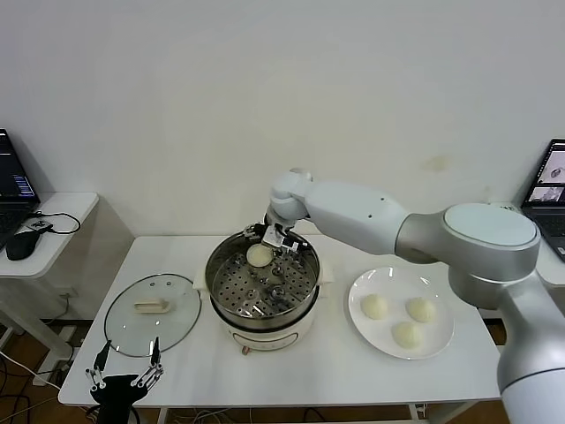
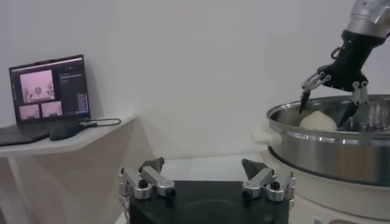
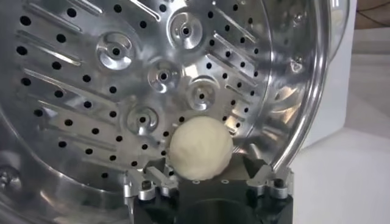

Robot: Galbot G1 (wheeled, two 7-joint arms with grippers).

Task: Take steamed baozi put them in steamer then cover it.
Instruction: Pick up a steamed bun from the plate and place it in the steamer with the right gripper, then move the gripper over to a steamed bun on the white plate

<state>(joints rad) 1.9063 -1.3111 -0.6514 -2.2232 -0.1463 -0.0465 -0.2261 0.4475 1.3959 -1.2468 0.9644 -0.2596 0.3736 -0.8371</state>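
One baozi (image 1: pixel 259 255) lies in the steamer (image 1: pixel 300 305) at frame centre, the right gripper (image 1: pixel 274 238) spread wide around it. Three buns (image 1: pixel 407 333) wait on the plate (image 1: pixel 441 340) lower right; the cover (image 1: pixel 181 329) lies lower left, near the idle, open-fingered left gripper (image 1: pixel 124 380).

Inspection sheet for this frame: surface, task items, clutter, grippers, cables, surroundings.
Surface: white table, holding everything below.
Steamer: uncovered, one baozi on its perforated tray, near the back wall.
Plate: three baozi remaining, to the steamer's right.
Cover: flat on the table, left of the steamer, handle up.
Clutter: nothing seen.
Right gripper: inside the steamer, fingers open either side of the baozi.
Left gripper: open, idle at the table's front left edge.
Cables: black lead on the side desk.
Surroundings: laptop on that desk; plain white wall.
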